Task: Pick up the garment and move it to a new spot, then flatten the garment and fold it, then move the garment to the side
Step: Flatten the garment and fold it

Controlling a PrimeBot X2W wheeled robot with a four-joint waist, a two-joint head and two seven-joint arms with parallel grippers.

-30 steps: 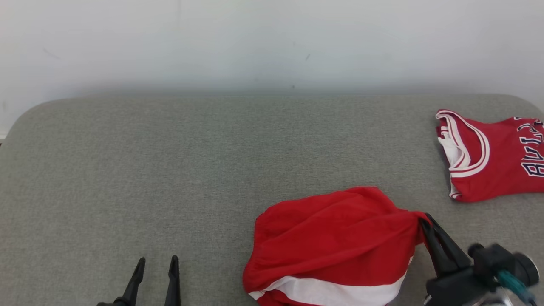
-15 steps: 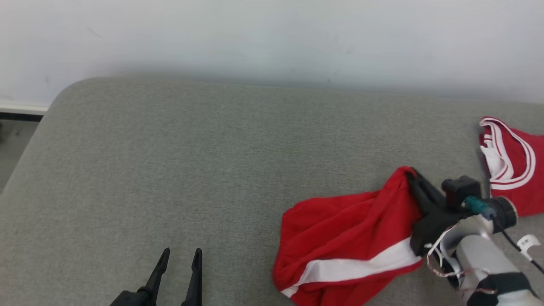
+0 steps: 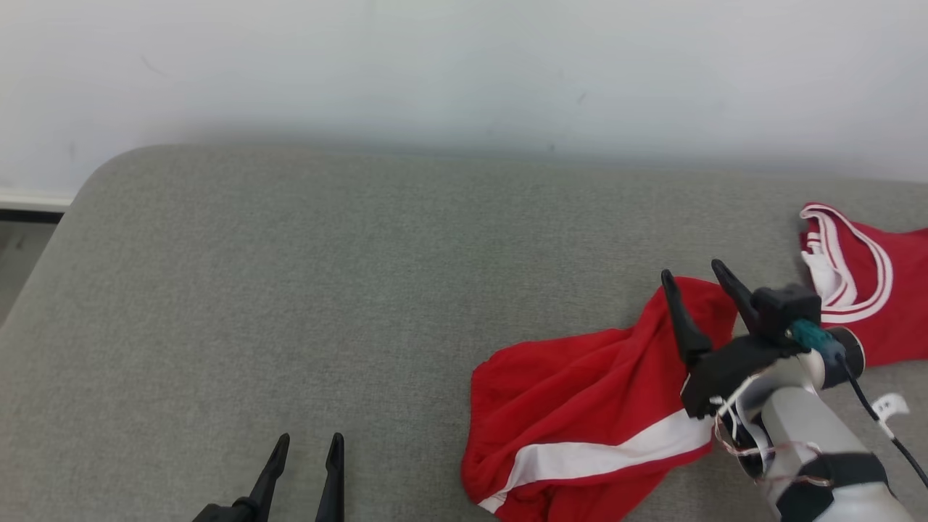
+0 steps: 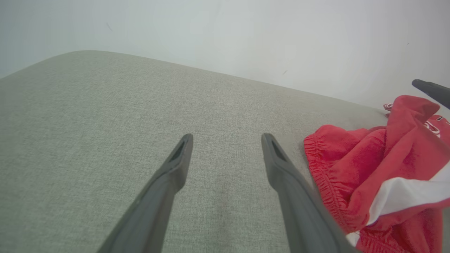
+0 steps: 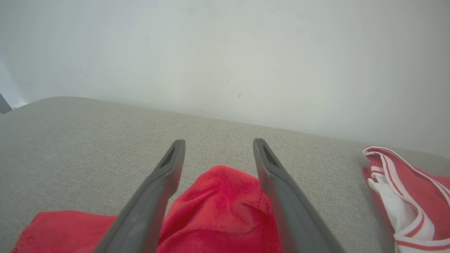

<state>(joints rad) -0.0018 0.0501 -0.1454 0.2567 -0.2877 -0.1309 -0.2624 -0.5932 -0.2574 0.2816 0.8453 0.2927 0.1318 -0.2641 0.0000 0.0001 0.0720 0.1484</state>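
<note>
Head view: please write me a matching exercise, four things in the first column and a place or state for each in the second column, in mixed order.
Things
1. right gripper
2. left gripper
3. red shorts
4. red jersey

Places or states
A. lies at the far right, white-trimmed neckline
B. open, at the lower left
C. crumpled, one white stripe
D. open, fingers either side of a raised red fold

Pairs: 1-D, 2-B, 3-C, 4-A

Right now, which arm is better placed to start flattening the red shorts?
Right, most likely. The right gripper is open over the raised fold of the red shorts, a finger on either side. The left gripper is open over bare cushion, apart from the shorts.
</note>
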